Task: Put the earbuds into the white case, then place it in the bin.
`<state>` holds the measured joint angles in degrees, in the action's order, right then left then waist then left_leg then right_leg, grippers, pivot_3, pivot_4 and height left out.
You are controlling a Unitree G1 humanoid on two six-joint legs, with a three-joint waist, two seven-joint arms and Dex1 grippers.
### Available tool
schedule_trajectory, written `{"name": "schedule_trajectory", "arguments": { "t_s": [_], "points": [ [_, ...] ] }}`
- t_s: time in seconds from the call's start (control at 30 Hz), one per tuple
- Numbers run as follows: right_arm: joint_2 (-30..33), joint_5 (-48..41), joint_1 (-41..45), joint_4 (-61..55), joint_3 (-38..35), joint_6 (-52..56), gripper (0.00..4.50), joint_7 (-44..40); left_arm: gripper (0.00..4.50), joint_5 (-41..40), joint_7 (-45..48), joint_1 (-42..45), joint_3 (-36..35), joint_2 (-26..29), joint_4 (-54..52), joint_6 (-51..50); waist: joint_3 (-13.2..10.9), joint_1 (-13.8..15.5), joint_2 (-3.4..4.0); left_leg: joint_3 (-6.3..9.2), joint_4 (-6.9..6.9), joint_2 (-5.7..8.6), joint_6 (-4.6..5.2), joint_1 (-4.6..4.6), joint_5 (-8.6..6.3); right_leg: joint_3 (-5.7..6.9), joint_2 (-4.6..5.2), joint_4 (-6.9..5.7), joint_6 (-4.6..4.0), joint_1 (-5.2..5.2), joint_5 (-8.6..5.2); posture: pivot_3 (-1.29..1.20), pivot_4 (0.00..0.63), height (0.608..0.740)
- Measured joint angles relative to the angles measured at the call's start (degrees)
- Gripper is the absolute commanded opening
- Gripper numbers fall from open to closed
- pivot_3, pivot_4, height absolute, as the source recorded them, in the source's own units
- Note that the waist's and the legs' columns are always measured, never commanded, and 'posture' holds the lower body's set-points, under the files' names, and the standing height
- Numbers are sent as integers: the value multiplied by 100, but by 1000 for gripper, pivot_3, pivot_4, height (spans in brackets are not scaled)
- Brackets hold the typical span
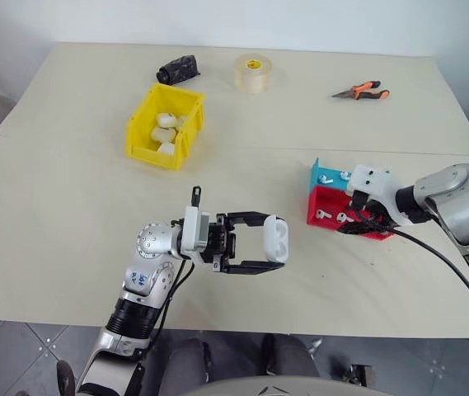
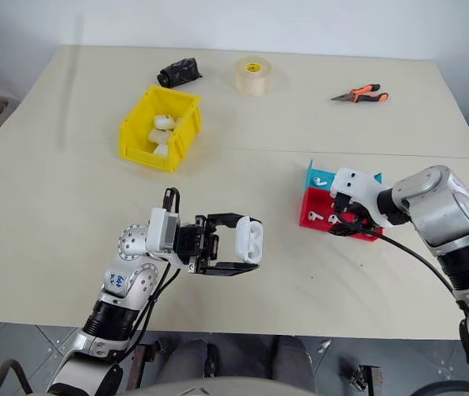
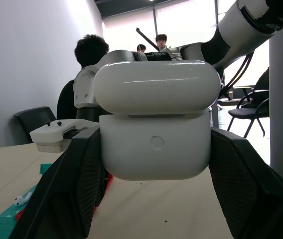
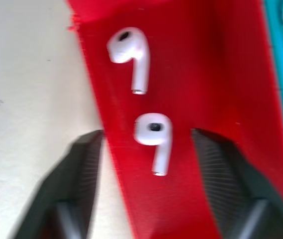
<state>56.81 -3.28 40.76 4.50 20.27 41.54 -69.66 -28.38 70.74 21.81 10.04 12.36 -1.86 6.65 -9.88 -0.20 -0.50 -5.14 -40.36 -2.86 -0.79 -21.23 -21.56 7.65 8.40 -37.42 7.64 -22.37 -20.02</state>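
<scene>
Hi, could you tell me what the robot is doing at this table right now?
It is packing earbuds. The left gripper holds an open white case above the table. The right gripper reaches into the red tray, its fingers apart around one of two earbuds lying there. The yellow bin already holds several cases.
</scene>
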Motion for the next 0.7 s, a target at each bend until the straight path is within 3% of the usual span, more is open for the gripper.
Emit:
{"name": "schedule_trajectory", "arguments": {
  "t_s": [0.7],
  "points": [
    [-304,417,138,150,-5,-216,1944,-47,2806,37,-13,28,4,12,1,0,0,-17,0,-1,0,-1,0,3,0,0,0,-1,0,1,0,0,150,740]
  ]
}}
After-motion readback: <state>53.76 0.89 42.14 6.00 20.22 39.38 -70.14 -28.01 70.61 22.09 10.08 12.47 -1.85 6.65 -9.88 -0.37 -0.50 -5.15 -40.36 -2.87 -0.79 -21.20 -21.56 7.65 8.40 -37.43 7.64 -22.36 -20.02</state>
